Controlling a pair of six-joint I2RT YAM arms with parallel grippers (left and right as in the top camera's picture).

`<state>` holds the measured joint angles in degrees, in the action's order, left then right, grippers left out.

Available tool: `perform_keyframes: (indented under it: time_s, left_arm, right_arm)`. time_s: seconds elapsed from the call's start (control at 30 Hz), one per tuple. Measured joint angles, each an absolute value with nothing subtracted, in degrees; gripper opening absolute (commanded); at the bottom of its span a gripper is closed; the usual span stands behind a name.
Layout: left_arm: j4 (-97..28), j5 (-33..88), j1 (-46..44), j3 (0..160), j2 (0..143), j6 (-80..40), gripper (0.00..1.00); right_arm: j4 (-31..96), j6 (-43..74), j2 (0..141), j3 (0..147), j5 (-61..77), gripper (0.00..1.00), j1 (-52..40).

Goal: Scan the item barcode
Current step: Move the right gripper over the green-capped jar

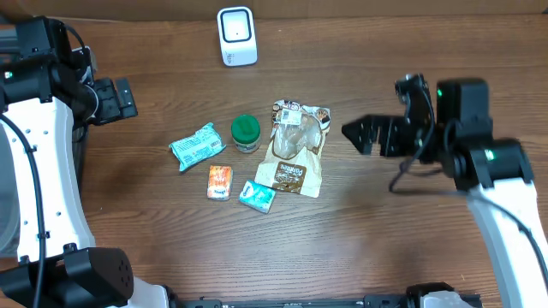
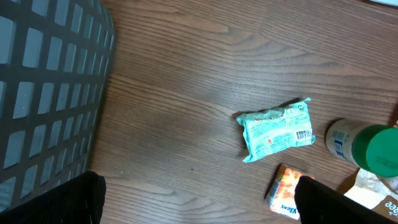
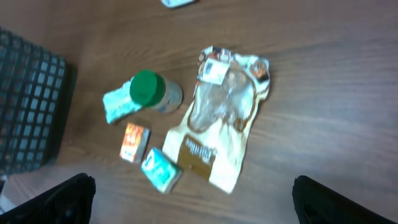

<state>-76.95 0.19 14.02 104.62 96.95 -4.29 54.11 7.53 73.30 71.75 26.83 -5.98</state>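
Brown wood worktop (image 1: pixel 411 248) carries a cluster of groceries at centre: a teal packet (image 1: pixel 197 145) with its barcode (image 2: pixel 303 135) facing up, a green-lidded jar (image 1: pixel 246 133), a large pouch (image 1: pixel 295 150), an orange box (image 1: pixel 220 182) and a small teal pack (image 1: pixel 257 197). A white scanner (image 1: pixel 236 36) stands at the far edge. Left jaws and right jaws flank the cluster, wide open and empty.
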Motion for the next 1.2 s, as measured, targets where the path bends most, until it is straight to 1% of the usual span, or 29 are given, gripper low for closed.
perform_keyframes:
  time_s: [0.23, 0.4, 0.53, 0.63, 0.73, 0.87, 1.2]
  left_arm:
    - [-76.95, 0.19, 14.02, 104.62, 96.95, -4.29, 0.99]
    - [-76.95, 0.19, 14.02, 104.62, 96.95, -4.29, 1.0]
    - [-76.99, 0.19, 14.02, 104.62, 96.97, -4.29, 0.99]
    - [-76.93, 0.16, 14.02, 104.62, 96.97, -4.27, 0.99]
    - [-77.01, 0.19, 14.02, 104.62, 96.95, -4.29, 0.99]
    - [-76.95, 0.16, 14.02, 104.62, 96.97, -4.29, 1.0]
    - [-76.95, 0.16, 14.02, 104.62, 96.97, -4.29, 0.99]
  right_arm:
    - [48.95, 8.88, 82.39, 72.12, 29.98, 1.0, -6.46]
    - [48.9, 9.47, 86.65, 73.93, 28.16, 1.0, -11.53]
    - [54.83, 10.13, 92.38, 82.56, 23.88, 1.0, -17.39]
    - [60.07, 10.15, 98.35, 92.77, 19.35, 0.99, -21.19]
    - [62.63, 9.32, 104.88, 102.59, 14.7, 1.0, -24.45]
    - [59.27, 8.29, 111.63, 108.2, 9.3, 1.0, -27.75]
    - [52.6, 7.44, 121.62, 108.33, 2.52, 1.0, -34.33]
